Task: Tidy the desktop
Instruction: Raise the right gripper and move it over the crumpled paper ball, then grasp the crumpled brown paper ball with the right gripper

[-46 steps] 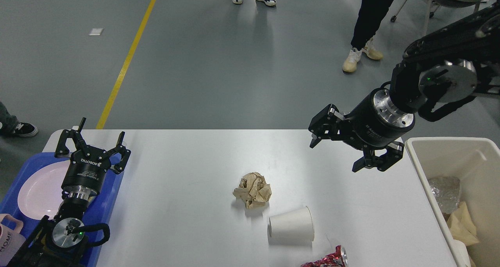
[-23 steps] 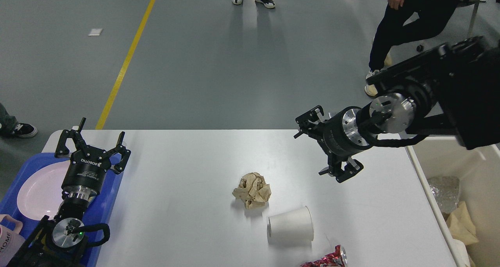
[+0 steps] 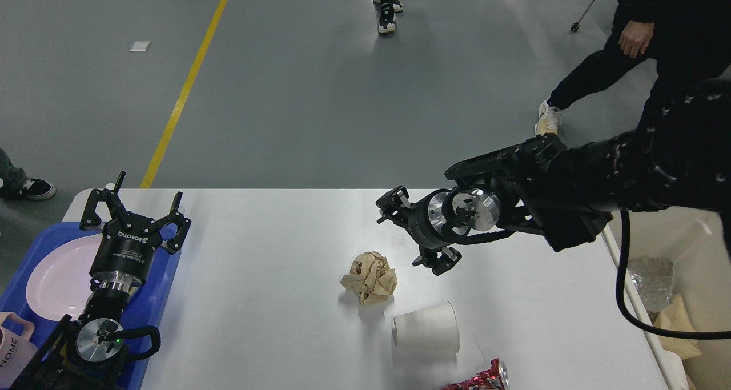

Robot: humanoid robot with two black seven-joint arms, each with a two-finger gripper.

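The white counter (image 3: 257,298) is filling the lower part of the view, its near edge and right side cut off or covered by the right arm. Near its middle a crumpled brown paper ball (image 3: 369,277) is lying; just beside it a white paper cup (image 3: 426,334) is lying tipped over, and a crushed red can (image 3: 477,377) is running out of frame. The right claw (image 3: 412,234) is hovering wide just beside the ball. The left claw (image 3: 135,207) is gaping over a blue tray (image 3: 23,247).

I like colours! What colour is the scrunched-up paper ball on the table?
Light brown paper ball, seen in the head view.
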